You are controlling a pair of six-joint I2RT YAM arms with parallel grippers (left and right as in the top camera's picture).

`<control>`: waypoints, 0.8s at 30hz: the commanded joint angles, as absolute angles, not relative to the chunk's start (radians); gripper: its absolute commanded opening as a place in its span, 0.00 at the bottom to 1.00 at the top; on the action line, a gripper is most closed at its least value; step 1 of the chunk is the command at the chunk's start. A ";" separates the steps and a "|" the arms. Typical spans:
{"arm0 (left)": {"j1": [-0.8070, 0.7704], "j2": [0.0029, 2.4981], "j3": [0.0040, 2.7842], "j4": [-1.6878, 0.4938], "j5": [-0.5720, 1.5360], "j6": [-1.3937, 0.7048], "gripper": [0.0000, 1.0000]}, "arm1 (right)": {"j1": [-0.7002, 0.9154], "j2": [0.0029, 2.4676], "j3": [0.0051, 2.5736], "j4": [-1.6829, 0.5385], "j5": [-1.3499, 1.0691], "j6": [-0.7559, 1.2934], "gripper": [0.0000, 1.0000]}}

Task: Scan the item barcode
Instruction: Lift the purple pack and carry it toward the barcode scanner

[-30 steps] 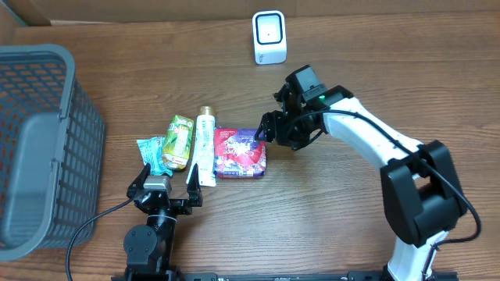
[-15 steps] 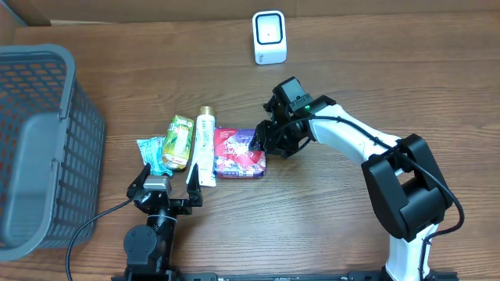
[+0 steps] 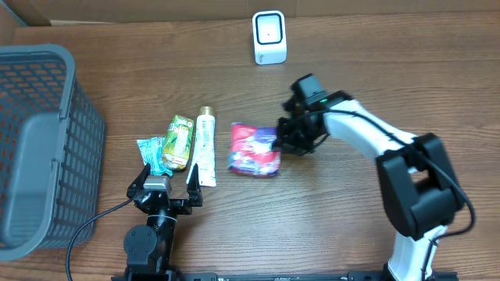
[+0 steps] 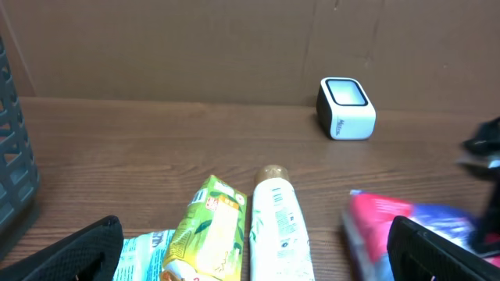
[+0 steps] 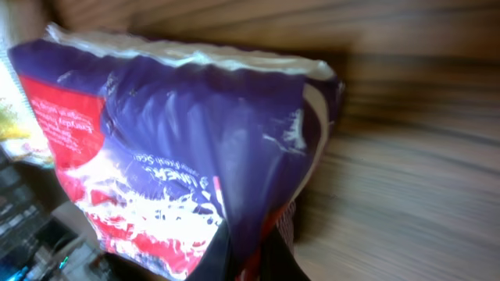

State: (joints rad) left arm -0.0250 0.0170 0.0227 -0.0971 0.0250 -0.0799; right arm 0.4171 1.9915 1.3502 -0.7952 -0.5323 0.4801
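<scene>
Four items: purple packet (image 3: 255, 148), white tube (image 3: 205, 145), green pouch (image 3: 179, 142), teal sachet (image 3: 151, 153), print unreadable. The right claw (image 3: 283, 143) pinches the packet's three-o'clock edge; the left claw (image 3: 166, 181) gapes wide.

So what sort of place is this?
Probably a mock shop checkout: a white barcode scanner, a grey shopping basket and packaged goods like the purple packet on a wooden table.

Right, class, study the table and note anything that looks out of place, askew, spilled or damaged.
Only the purple-and-red packet stands out: it sits askew, apart from the row of teal sachet, green pouch and white tube, one edge pinched in the right gripper. Nothing looks spilled or damaged.
</scene>
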 commanded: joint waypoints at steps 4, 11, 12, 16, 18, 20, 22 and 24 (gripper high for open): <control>-0.017 0.004 0.013 -0.093 0.018 -0.097 1.00 | 0.316 1.821 1.412 -0.953 -0.169 0.301 0.04; -0.017 0.004 0.013 -0.093 0.018 -0.097 1.00 | 0.305 1.824 1.411 -0.978 0.033 0.253 0.28; -0.017 0.004 0.013 -0.093 0.018 -0.097 1.00 | 0.305 1.823 1.411 -0.974 0.046 0.253 0.40; -0.017 0.004 0.013 -0.093 0.018 -0.097 0.99 | 0.305 1.823 1.429 -0.973 0.055 0.253 0.69; -0.017 0.004 0.013 -0.093 0.018 -0.097 1.00 | 0.305 1.823 1.476 -1.006 0.055 0.253 0.70; -0.017 0.004 0.013 -0.093 0.018 -0.097 0.99 | 0.311 1.823 1.538 -1.045 0.055 0.252 0.70; -0.017 0.004 0.013 -0.093 0.018 -0.097 1.00 | 0.335 1.823 1.616 -1.084 0.054 0.254 0.70; -0.017 0.004 0.013 -0.093 0.018 -0.097 0.99 | 0.367 1.823 1.650 -1.091 0.051 0.265 0.70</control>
